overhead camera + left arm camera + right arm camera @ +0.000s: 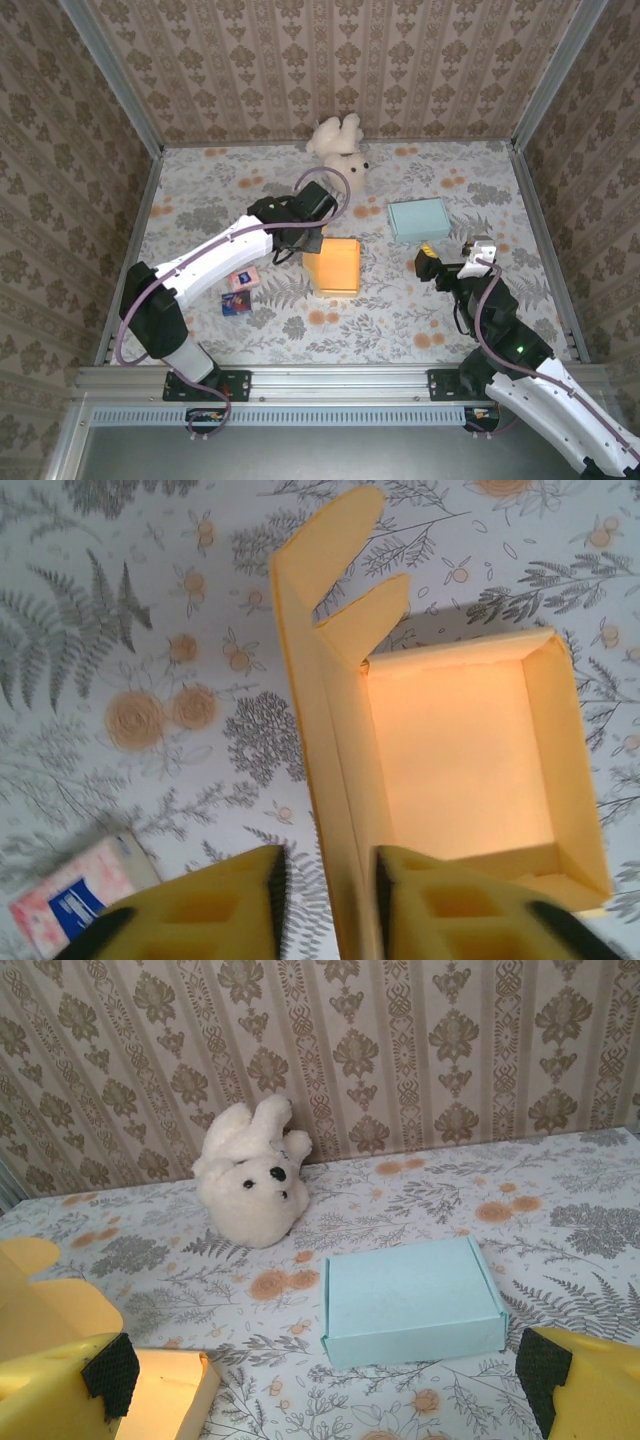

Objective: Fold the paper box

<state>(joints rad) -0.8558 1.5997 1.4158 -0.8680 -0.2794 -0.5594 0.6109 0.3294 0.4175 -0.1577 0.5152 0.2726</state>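
Observation:
The orange-yellow paper box (338,266) lies mid-table with its tray open upward (460,760). Its long lid panel (318,680) stands upright on the left side, two rounded flaps at its far end. My left gripper (306,246) is over the box's left side. In the left wrist view, my left gripper (328,910) straddles that upright panel: the right pad is against it and a narrow gap is left at the left pad. My right gripper (430,260) hovers to the box's right. In the right wrist view, the right gripper (328,1372) is wide open and holds nothing. A corner of the box (165,1395) shows at lower left.
A closed teal box (418,220) (410,1295) lies right of centre. A white plush bear (338,146) (250,1175) rests by the back wall. Two small packets (239,281) (236,304) lie left of the box, one of them (80,898) near my left fingers. Patterned walls enclose the table.

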